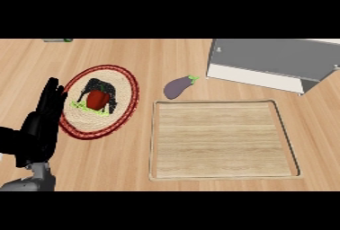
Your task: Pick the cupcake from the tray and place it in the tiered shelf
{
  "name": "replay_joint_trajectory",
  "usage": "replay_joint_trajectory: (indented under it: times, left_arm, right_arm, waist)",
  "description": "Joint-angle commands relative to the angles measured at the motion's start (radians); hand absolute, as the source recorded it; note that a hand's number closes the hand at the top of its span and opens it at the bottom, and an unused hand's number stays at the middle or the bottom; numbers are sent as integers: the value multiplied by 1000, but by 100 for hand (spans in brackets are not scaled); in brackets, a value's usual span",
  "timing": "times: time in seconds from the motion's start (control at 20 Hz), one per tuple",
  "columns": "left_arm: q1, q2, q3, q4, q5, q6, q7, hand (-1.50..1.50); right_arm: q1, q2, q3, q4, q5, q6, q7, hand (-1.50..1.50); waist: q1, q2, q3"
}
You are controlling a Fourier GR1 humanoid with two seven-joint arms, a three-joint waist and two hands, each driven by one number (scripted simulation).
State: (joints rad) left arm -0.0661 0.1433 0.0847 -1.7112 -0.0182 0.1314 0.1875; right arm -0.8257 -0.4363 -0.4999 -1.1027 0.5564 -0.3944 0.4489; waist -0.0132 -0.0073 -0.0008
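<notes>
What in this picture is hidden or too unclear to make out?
- Right hand: nowhere in the head view.
- Shelf: cut off by the right edge; its inside is unreadable.
- Green-grey thing: clipped at the top edge, too small to name.
- Cupcake: none shows on the tray.

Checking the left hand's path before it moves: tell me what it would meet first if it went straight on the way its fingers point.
The left hand points up the picture, along the woven round mat's left edge. Ahead lies bare counter; the way looks free, though height is unclear.
</notes>
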Motion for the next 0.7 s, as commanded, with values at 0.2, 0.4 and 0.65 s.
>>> replay_joint_trajectory:
  times: [0.2, 0.4, 0.65]
  left_arm:
    - [28, -18, -1, -15, -13, 14, -35, 0]
    - [-19, 33, 58, 26, 58, -50, -7, 0]
    - [-55, 12, 19, 51, 2, -26, -3, 0]
  right_arm:
    - [281, -121, -116, -366, -177, 230, 143, -150]
    - [427, -120, -197, -494, -307, 308, 123, -150]
    - [551, -116, -268, -588, -404, 359, 87, -150]
  waist:
    - [-16, -2, 0]
    - [-5, 3, 1]
    - [4, 6, 1]
